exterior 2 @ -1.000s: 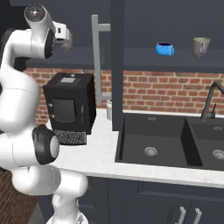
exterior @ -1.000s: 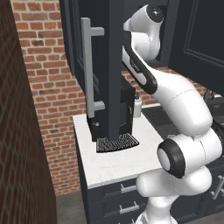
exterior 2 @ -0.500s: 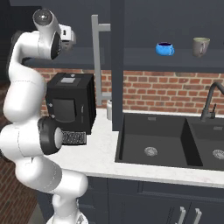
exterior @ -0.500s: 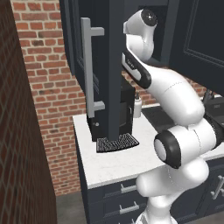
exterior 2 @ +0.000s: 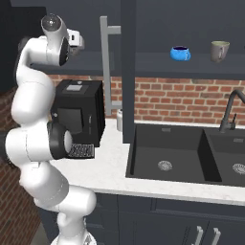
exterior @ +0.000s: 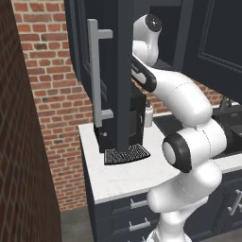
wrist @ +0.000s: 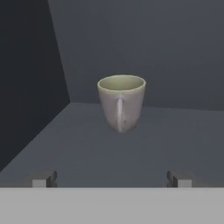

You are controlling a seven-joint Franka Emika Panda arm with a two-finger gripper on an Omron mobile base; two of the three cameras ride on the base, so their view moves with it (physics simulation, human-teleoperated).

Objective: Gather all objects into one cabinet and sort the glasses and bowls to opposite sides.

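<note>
One grey-beige mug [wrist: 121,102] stands upright on the cabinet shelf [wrist: 109,148], handle toward the gripper [wrist: 111,178], whose fingers gape wide, empty, short of it. Far right: blue cup [exterior 2: 180,52], second mug [exterior 2: 219,50].

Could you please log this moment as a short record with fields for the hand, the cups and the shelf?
hand: open, fingertips wide apart, holding nothing
nearest mug: grey-beige, upright on the shelf ahead of the hand, handle facing it, not touched
blue cup: upright on the cabinet shelf
second mug: upright, to the right of the blue cup in the right base view
shelf: dark, flat
</note>
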